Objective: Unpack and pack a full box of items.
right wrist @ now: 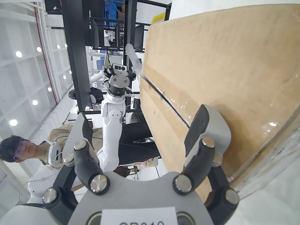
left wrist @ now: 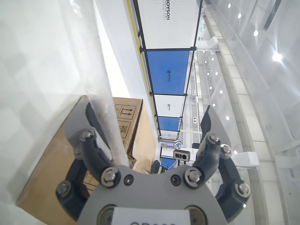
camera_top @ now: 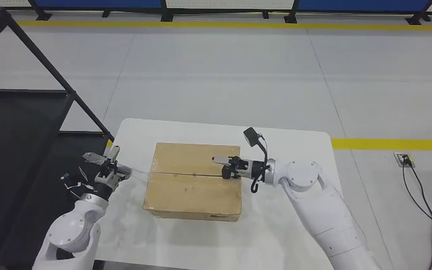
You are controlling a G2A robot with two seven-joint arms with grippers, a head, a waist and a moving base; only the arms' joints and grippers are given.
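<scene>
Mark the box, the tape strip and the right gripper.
box (camera_top: pixel 192 194), top view, nearer flap.
tape strip (left wrist: pixel 107 122), left wrist view, middle of its length.
right gripper (right wrist: pixel 143 115), right wrist view, midway between open jaws.

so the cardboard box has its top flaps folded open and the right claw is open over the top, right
Not quite. The cardboard box has its top flaps shut, lying flat and meeting along the middle seam, as the top view shows. The right claw is open over the top, as you said.
</scene>
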